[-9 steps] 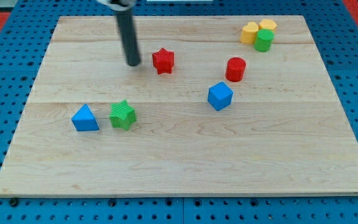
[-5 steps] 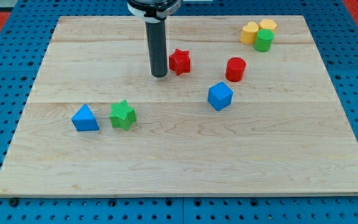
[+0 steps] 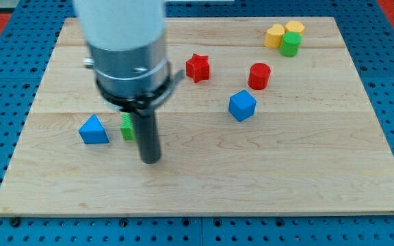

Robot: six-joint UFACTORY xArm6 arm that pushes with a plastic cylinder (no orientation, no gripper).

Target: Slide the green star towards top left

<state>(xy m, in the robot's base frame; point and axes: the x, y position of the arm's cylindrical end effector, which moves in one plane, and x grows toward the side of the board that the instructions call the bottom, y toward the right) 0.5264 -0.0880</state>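
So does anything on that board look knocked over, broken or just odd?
Nothing looks damaged or spilled. The blocks sit flat on the board. My tip is at the lower right of the green star, which the rod mostly hides.

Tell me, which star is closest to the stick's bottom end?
The green star. It sits just up and left of my tip, mostly hidden behind the rod. The red star is far off, nearer the view's top.
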